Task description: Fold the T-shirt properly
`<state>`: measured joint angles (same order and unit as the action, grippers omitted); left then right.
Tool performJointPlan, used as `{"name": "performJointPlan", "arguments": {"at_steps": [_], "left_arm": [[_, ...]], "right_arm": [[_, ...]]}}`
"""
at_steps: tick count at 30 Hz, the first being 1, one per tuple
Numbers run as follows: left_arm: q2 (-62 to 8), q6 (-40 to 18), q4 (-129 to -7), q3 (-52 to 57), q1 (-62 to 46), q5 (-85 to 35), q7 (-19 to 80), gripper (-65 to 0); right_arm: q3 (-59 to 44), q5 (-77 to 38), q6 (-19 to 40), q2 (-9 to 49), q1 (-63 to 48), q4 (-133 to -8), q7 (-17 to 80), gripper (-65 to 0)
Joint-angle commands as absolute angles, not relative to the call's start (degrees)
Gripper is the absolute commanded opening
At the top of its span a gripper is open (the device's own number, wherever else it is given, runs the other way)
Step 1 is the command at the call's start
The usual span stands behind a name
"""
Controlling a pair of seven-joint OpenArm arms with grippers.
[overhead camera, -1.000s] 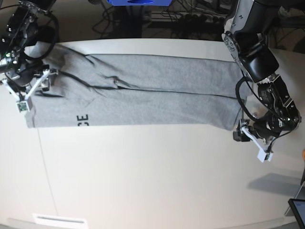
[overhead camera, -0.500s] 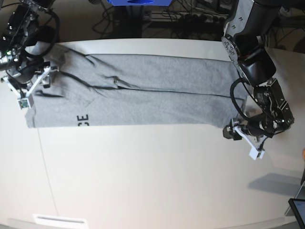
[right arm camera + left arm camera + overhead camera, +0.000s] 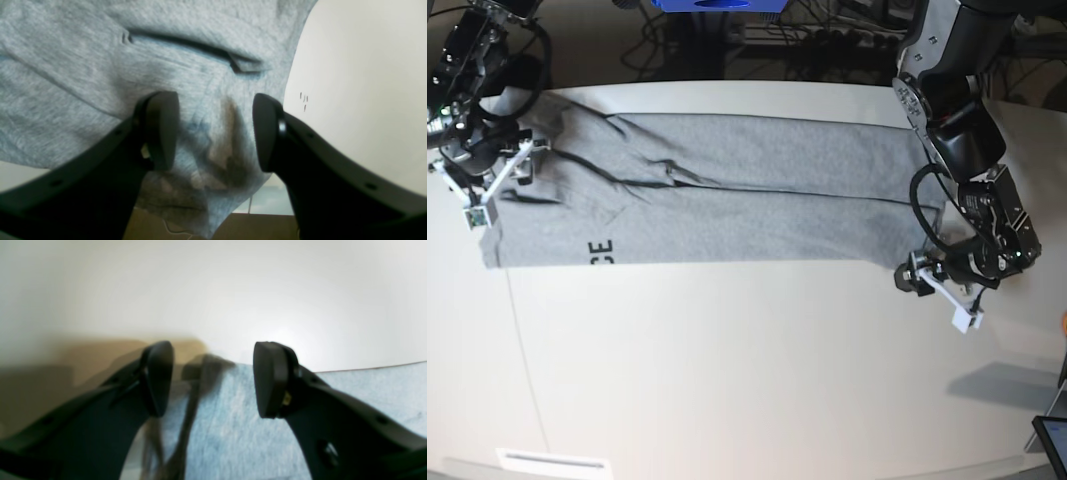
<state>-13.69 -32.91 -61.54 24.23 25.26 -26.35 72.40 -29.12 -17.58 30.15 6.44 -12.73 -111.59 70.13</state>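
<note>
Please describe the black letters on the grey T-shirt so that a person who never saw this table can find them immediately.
On the white table lies a long grey T-shirt, folded into a wide band. Follow its near edge toward the right gripper; just above that edge stand the black letters, turned sideways. They are the only print on plain fabric.

The lower half of the base view is bare worktop, wide room for a pincer to pass. The T-shirt spans the upper middle as a long folded band, its ridged folds toward the upper left. The left pincer stands with jaws apart at the shirt's right end in the frame's lower right; the right pincer, jaws apart too, sits over the cloth at the upper left. A dark device occupies the bottom right corner, and cables crowd beyond the top edge.
</note>
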Motion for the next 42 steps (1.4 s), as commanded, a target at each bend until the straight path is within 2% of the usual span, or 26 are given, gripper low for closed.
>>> {"name": "performJointPlan", "arguments": {"at_steps": [1, 7, 14, 20, 32, 34, 38, 42], "left_arm": [[-14.46, -32.75, -61.14, 24.13, 27.21, -27.12, 71.52, -27.9], [-14.64, -32.75, -57.27, 17.71, 28.7, -27.12, 68.79, -27.9], [-14.55, -32.75, -57.36, 17.45, 28.35, -27.21, 68.97, -28.2], [-16.4, -32.75, -57.45, 17.45, 28.26, -27.47, 69.05, -38.6], [-17.27, -32.75, -57.45, 17.19, 26.86, -27.47, 69.05, -39.0], [-17.27, -32.75, -57.45, 17.01, 26.86, -27.47, 69.05, -42.5], [-17.19, -32.75, -57.27, 16.92, 26.86, -27.3, 68.97, -57.6], [-17.19, -32.75, -57.36, 16.92, 26.86, -27.3, 68.97, -58.6]], "right_arm": [[-29.41, -17.89, 30.37, 6.99, -12.35, -112.4, 69.14, -30.9], [-29.41, -17.89, 30.37, 6.99, -12.35, -112.4, 69.14, -30.9], [-29.49, -17.89, 30.37, 7.08, -12.35, -112.4, 69.14, -30.9], [-29.49, -17.89, 30.37, 7.08, -12.35, -112.4, 69.14, -30.9], [-29.49, -17.89, 30.37, 6.99, -12.35, -112.31, 69.14, -30.9], [-29.49, -17.89, 30.37, 6.99, -12.35, -112.31, 69.23, -30.9], [-29.49, -17.89, 30.37, 6.99, -12.44, -112.31, 69.23, -30.9], [-29.49, -17.89, 30.37, 6.99, -12.44, -112.31, 69.23, -30.9]]}}
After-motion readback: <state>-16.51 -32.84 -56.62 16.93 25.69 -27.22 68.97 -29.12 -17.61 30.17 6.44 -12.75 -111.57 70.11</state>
